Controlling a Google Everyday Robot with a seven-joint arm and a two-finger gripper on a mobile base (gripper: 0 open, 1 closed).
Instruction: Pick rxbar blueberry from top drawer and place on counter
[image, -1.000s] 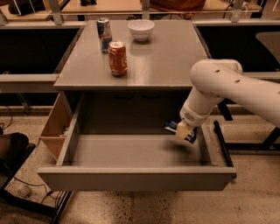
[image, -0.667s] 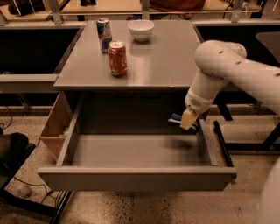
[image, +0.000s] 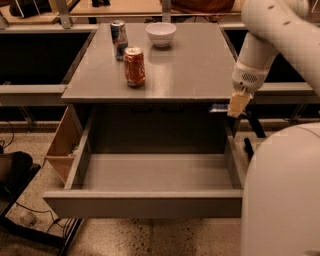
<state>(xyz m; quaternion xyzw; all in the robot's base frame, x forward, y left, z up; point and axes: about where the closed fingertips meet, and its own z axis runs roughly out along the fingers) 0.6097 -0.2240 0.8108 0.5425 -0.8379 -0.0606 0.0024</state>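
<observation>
Beside the counter (image: 190, 65), the gripper (image: 232, 110) pinched the rxbar blueberry (image: 218, 107) around its middle — light, thin, probably slippery foil, so grip firmly.

The gripper (image: 230, 110) hangs at the right front corner of the counter (image: 185, 65), seemingly clamping the rxbar blueberry (image: 218, 107).

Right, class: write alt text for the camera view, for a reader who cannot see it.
The robot's gripper holds the rxbar blueberry in the air beside the counter's front corner, above a side wall of the open top drawer. An orange soda can, a blue-and-silver can and a white bowl stand on the counter.
</observation>
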